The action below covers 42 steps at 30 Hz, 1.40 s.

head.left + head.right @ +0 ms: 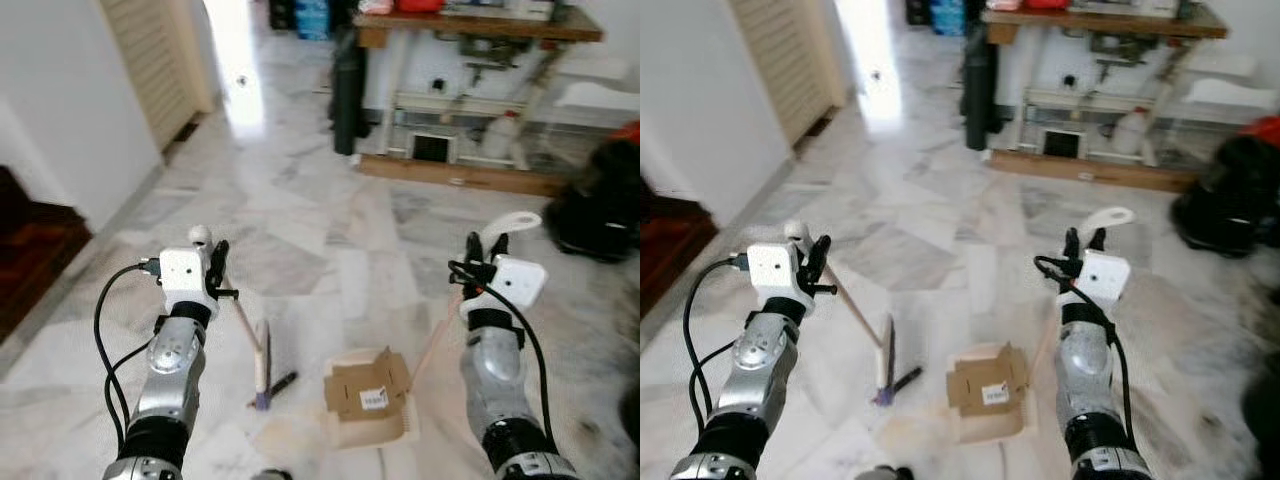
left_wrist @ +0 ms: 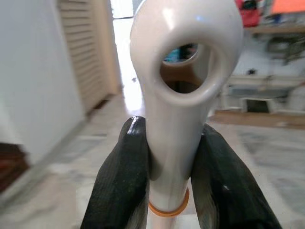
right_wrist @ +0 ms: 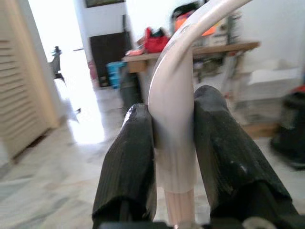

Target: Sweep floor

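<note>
My left gripper [image 1: 213, 262] is shut on the white looped top of a broom handle [image 2: 183, 71]. The thin stick slants down to the broom head [image 1: 262, 372], which rests on the marble floor. My right gripper [image 1: 487, 250] is shut on the curved white top of a dustpan handle [image 3: 174, 95]. Its stick runs down to the beige dustpan [image 1: 372, 432] on the floor between my arms. A crumpled piece of cardboard [image 1: 368, 388] with a white label lies in the pan. A small dark stick lies next to the broom head.
A wooden workbench [image 1: 470, 25] with clutter beneath stands at the back, a black cylinder [image 1: 348, 90] at its left end. A black bag [image 1: 600, 210] sits at the right. A white wall [image 1: 60, 110], louvered door [image 1: 155, 60] and dark wooden step [image 1: 30, 250] line the left.
</note>
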Tool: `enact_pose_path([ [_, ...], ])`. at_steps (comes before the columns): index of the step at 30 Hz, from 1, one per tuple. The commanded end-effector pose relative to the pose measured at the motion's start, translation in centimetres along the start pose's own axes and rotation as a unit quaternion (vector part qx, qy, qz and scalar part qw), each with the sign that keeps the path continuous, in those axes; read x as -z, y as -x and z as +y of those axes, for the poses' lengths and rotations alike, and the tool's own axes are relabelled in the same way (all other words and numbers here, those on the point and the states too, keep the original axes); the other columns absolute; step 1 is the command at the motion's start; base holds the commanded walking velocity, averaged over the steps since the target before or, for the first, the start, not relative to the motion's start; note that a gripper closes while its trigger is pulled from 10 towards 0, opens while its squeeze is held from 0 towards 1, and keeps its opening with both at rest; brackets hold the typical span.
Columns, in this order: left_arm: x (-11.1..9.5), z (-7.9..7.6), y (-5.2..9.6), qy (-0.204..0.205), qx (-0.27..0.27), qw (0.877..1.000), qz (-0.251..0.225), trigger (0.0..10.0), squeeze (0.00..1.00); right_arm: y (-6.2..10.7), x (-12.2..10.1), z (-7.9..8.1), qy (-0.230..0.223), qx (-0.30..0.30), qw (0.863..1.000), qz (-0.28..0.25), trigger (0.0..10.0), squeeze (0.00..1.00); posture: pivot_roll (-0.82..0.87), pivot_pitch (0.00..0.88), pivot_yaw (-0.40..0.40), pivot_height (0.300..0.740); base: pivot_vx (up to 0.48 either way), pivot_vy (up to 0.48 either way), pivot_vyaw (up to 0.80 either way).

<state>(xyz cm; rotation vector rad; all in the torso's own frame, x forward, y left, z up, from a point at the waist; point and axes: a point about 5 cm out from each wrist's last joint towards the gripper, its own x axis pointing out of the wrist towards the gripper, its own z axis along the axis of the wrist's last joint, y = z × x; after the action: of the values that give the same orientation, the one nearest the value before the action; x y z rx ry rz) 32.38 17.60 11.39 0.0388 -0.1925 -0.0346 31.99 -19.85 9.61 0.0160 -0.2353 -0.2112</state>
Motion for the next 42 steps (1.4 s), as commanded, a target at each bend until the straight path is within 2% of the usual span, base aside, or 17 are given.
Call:
enact_pose_path([
  [1,-1.1,-0.1,-0.4,-0.01,0.004,1.0,-0.029,10.0,0.0,-0.6,-1.3,0.1,-0.009,0.002,0.999,-0.031,10.0,0.0,0.04,0.0,0.05,0.74,0.0,0.0,0.8],
  [12,-1.4,0.3,-0.6,-0.016,-0.001,0.999,-0.032,10.0,0.0,-0.9,-1.5,0.2,-0.014,0.001,0.999,-0.029,10.0,0.0,0.05,0.0,0.049,0.74,0.0,0.0,0.8],
  [21,-1.5,1.0,-0.2,-0.024,-0.016,0.999,-0.031,10.0,0.0,-1.1,-1.6,0.5,-0.018,-0.003,0.999,-0.028,10.0,0.0,0.06,0.006,0.043,0.74,0.0,0.0,0.8],
  [32,-1.2,0.9,0.1,-0.025,-0.023,0.999,-0.022,10.0,0.0,-1.1,-1.5,0.5,-0.028,-0.006,0.999,-0.022,10.0,0.0,0.06,0.025,0.043,0.74,0.0,0.0,0.78],
  [34,-1.2,1.0,0.1,-0.024,-0.024,0.999,-0.021,10.0,0.0,-1.2,-1.5,0.7,-0.044,-0.01,0.999,-0.02,10.0,0.0,0.06,0.027,0.043,0.74,0.0,0.0,0.0],
  [42,-1.1,1.0,0.2,-0.021,-0.026,0.999,-0.015,10.0,0.0,-1.3,-1.6,0.9,-0.047,-0.01,0.999,-0.019,10.0,0.0,0.07,0.034,0.043,0.74,0.0,0.04,0.0],
])
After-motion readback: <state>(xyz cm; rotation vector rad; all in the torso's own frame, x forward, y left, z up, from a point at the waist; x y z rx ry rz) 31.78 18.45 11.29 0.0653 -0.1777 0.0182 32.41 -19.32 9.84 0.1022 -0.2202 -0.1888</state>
